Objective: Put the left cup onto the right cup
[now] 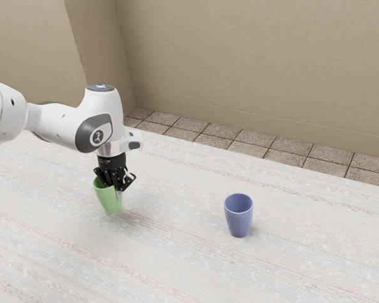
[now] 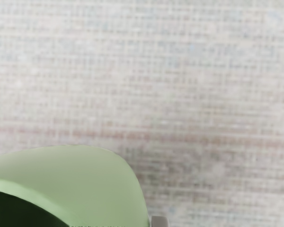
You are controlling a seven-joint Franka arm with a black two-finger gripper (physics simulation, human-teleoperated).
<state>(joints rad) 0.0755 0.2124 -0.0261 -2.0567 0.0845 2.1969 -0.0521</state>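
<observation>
A green cup [image 1: 107,196] is at the exterior view's left on the pale woven tabletop, leaning slightly. My black gripper [image 1: 118,185] comes down from above on the cup's rim, its fingers closed on the wall on the side toward the exterior view's right. The cup's base is at or just above the table. In the wrist view the green cup [image 2: 71,182] looms blurred right under my hand, with its dark inside at the corner. A blue-purple cup [image 1: 238,214] stands upright and alone toward the exterior view's right, well apart from the gripper.
The tabletop [image 1: 189,265] stretches wide between and in front of the two cups. Behind it lie a tiled floor strip [image 1: 271,145] and beige walls. My white arm [image 1: 50,123] enters from the exterior view's left.
</observation>
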